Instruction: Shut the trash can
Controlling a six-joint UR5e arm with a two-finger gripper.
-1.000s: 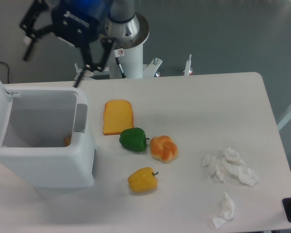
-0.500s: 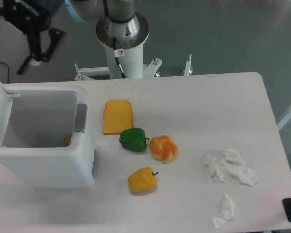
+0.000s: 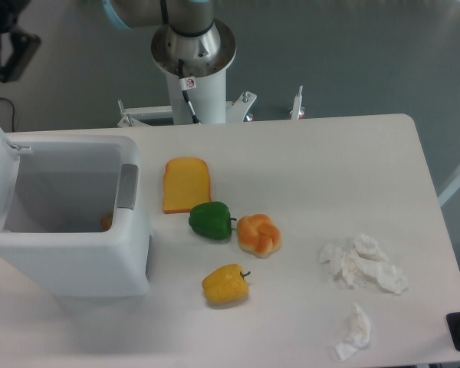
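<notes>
Right beside the open trash can [image 3: 69,261] lies toast [image 3: 186,184].

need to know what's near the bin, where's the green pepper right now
The green pepper sits mid-table, right of the open trash can, just below the bread slice and beside the knotted bun.
</notes>
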